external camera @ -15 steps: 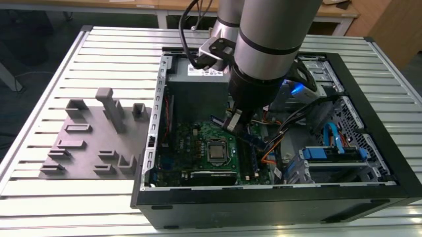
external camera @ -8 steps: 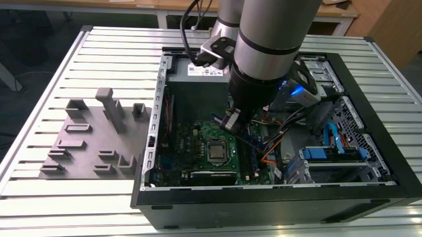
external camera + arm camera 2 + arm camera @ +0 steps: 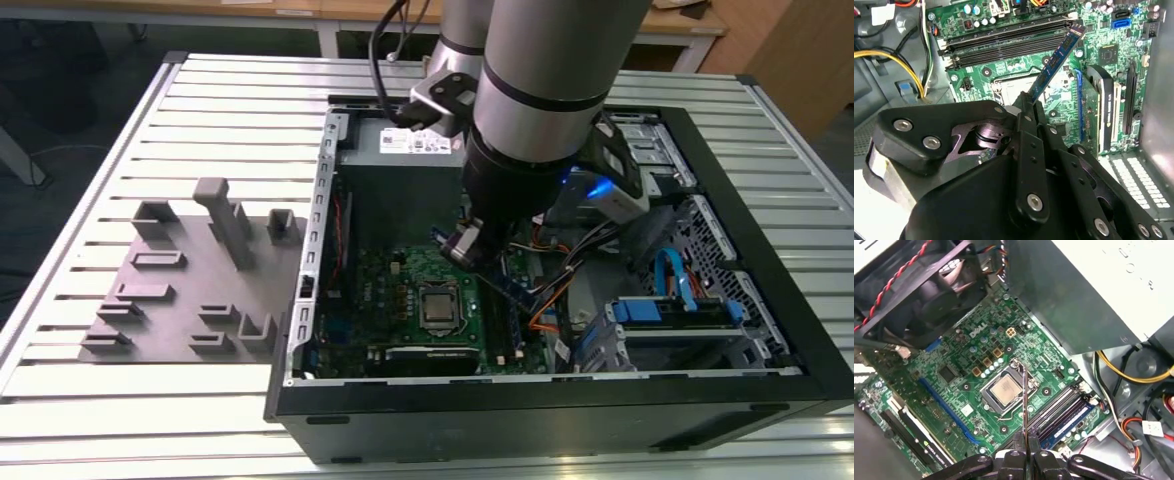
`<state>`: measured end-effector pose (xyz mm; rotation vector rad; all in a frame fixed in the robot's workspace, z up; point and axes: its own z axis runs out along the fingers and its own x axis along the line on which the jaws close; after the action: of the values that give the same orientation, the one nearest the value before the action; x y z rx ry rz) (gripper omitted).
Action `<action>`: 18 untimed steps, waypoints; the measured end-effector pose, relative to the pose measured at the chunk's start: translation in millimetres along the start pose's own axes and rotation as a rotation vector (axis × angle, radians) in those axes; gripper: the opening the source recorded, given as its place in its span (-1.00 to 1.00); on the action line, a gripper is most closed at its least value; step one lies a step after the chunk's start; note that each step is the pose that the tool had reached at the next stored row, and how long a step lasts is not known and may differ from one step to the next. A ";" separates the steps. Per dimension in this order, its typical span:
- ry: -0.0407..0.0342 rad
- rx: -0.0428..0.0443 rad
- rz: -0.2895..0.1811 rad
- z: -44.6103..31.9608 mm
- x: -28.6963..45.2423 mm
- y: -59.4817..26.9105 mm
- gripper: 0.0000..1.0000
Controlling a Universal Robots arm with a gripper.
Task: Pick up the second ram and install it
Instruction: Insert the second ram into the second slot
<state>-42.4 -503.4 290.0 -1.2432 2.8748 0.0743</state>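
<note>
My gripper (image 3: 467, 250) hangs inside the open computer case (image 3: 747, 390), above the green motherboard (image 3: 387, 290). It is shut on the second ram (image 3: 1056, 57), a thin dark stick with small chips that juts out from between the fingers (image 3: 1024, 145) at a slant. In the first wrist view the second ram (image 3: 1024, 400) appears edge-on, rising from the gripper (image 3: 1026, 450) over the area between the processor socket (image 3: 1003, 392) and the memory slots (image 3: 1064, 415). In the second wrist view its far end lies close to the long dark memory slots (image 3: 1009, 37), not seated in them.
A grey plastic tray (image 3: 187, 290) with upright blocks lies on the slatted table at the exterior view's left of the case. Inside the case are the grey power-supply box (image 3: 400, 150), a black fan (image 3: 919, 285), a graphics card (image 3: 1101, 115), loose cables (image 3: 1124, 372) and a drive bay (image 3: 674, 310).
</note>
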 end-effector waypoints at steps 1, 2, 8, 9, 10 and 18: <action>-0.0003 0.0003 0.009 0.0 0.0 0.0 -0.73; -0.0008 0.0005 0.019 0.0 0.0 0.0 -0.73; -0.0030 0.0020 0.075 0.2 0.0 0.0 -0.73; -0.0034 0.0023 0.085 0.2 0.0 0.0 -0.73; -0.0038 0.0025 0.094 0.2 0.0 0.0 -0.73; -0.0068 0.0045 0.169 0.4 0.0 0.0 -0.73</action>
<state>-42.4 -503.4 289.6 -0.9946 2.9658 0.0728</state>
